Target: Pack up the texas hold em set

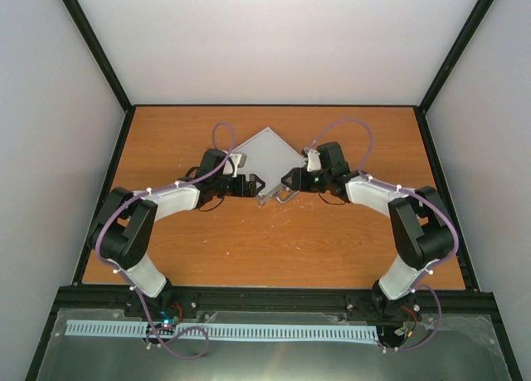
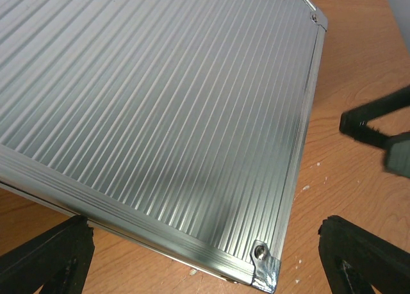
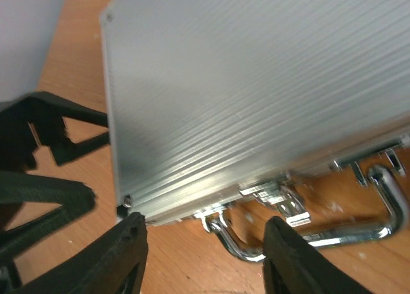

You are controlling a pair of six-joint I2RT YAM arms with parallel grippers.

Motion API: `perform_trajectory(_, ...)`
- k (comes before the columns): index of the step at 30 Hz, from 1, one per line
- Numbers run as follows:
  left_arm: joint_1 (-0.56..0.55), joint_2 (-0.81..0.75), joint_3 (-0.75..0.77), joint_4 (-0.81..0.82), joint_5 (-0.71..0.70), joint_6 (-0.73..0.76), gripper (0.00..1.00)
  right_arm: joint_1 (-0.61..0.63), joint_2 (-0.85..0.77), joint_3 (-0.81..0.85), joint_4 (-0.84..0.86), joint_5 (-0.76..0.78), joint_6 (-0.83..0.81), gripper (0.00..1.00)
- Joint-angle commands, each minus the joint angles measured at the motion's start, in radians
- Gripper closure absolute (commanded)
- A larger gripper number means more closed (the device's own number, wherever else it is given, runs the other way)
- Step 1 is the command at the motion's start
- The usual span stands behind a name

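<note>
Top external: the closed silver case (image 1: 265,153) is seen lying flat on the worktop (image 1: 274,248), turned corner-on, a little beyond the middle. It is flanked at its near corner by the left fingers (image 1: 255,184) and the right fingers (image 1: 288,180), which point towards each other. Left wrist: the ribbed lid of the case (image 2: 166,114) fills most of the view, with a riveted corner nearest the camera. The left fingers (image 2: 51,259) are held apart at either side of that corner, touching nothing. Right wrist: the front edge of the case (image 3: 256,82) is shown with its latches (image 3: 282,201) and chrome handle (image 3: 359,233) lying on the wood. The right fingers (image 3: 291,255) are spread apart, one end of the handle lying between them, unclamped.
</note>
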Motion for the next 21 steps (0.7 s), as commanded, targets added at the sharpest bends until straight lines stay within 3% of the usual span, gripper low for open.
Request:
perform_trajectory(1,-0.008,-0.015,-0.003,0.036,0.018,0.027,0.03,0.015,0.008,-0.024,-0.051,0.069,-0.024,0.57)
perform_trajectory(8,-0.008,-0.015,-0.004,0.037,0.022,0.030,0.03,0.025,0.042,-0.015,-0.066,0.125,-0.027,0.79)
perform_trajectory(21,-0.009,-0.015,-0.007,0.040,0.027,0.034,0.03,0.049,0.121,0.020,-0.069,0.176,-0.030,0.86)
